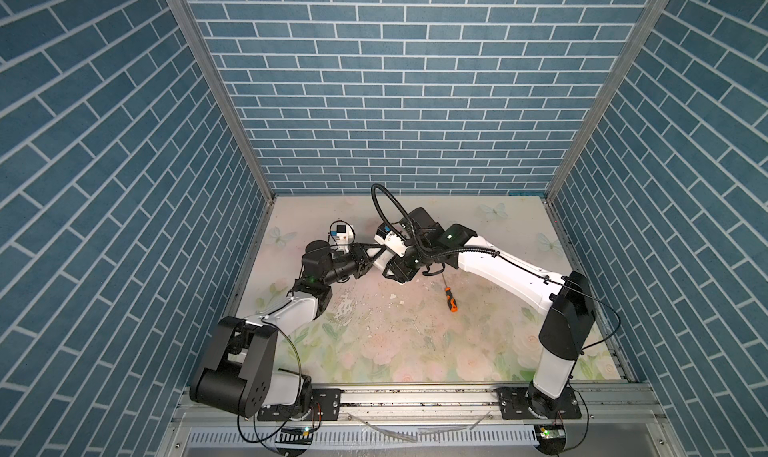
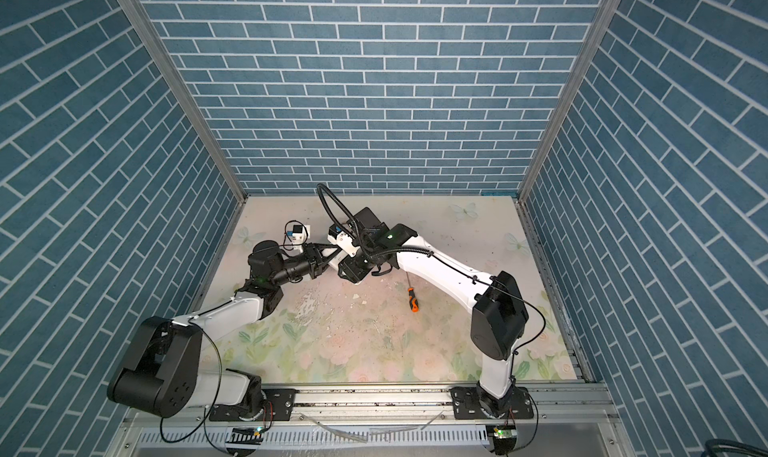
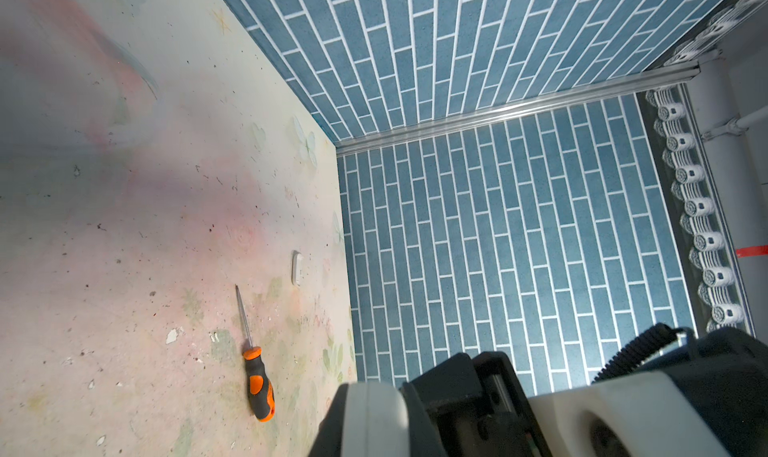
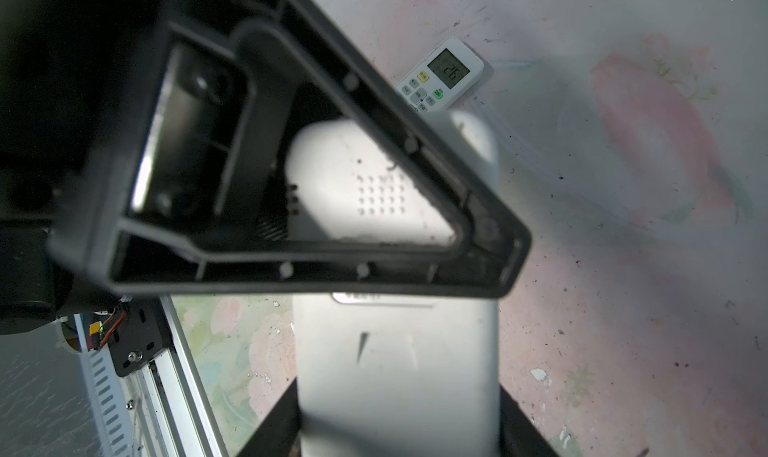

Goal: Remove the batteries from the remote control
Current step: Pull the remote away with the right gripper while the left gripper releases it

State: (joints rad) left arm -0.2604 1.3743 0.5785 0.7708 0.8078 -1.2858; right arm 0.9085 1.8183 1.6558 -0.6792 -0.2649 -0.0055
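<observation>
Loose remote (image 4: 439, 76): display (image 4: 449, 69) reads 26; button labels (image 4: 422, 91) illegible.

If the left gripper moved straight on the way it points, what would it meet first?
The white remote control held in the right gripper, directly ahead of the left gripper; whether they already touch is unclear.

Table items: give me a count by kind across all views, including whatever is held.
Remote controls: 2, the held remote in the right gripper and the display remote on the table
Screwdriver: 1
White cover: 1
Batteries: 0 in view
Total: 4
</observation>
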